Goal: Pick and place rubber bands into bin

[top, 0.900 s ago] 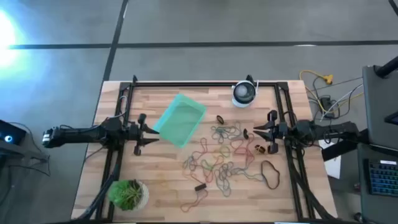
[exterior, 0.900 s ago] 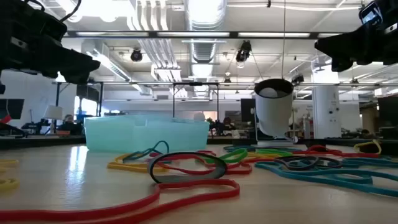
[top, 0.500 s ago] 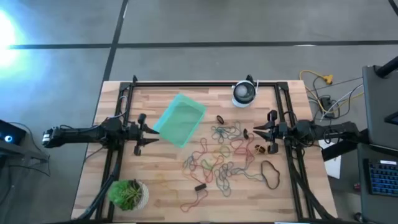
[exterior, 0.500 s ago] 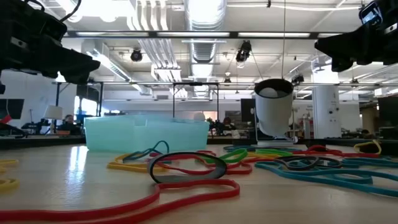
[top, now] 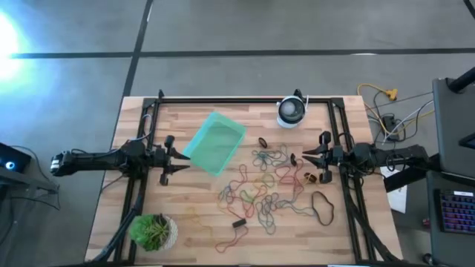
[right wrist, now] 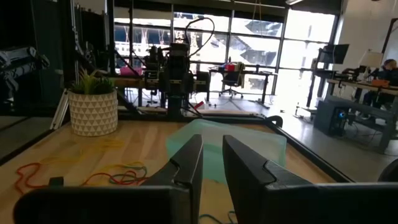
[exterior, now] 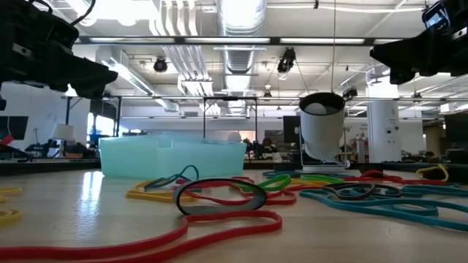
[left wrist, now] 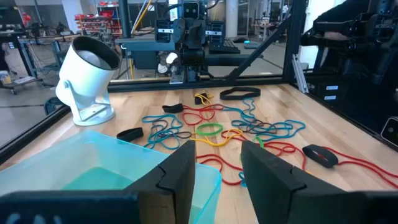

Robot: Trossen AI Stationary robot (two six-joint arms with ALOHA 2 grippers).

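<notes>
Left gripper (top: 169, 159) at the table's left edge, level with the bin, fingers (left wrist: 180, 177) apart with a clear gap between them, clamped on nothing, raised above the wood; right gripper (top: 320, 157) at the table's right edge, facing the left one across the table, fingers (right wrist: 186, 163) parted by a narrow gap, also holding nothing; both arms stretched in from the sides and well clear of the pile. Bin (top: 214, 143) lying on the wooden table (top: 189, 222) left of centre, turned at an angle, just beside the left gripper's tips, with no bands visible inside it in the high view; seen from the low view as a pale teal tray (exterior: 172, 156) standing flat behind the nearest loops. Rubber bands (top: 261, 185) spread in a loose tangle over the middle and right of the table, between the bin and the right gripper, reds, greens, yellows and blues overlapping; a larger black loop (top: 322, 208) apart near the right edge; a long red loop (top: 234, 239) toward the front edge. White-and-black round device (top: 291, 111) at the far edge, beyond the tangle; potted plant (top: 152, 231) at the near left corner, well apart from the bands.
</notes>
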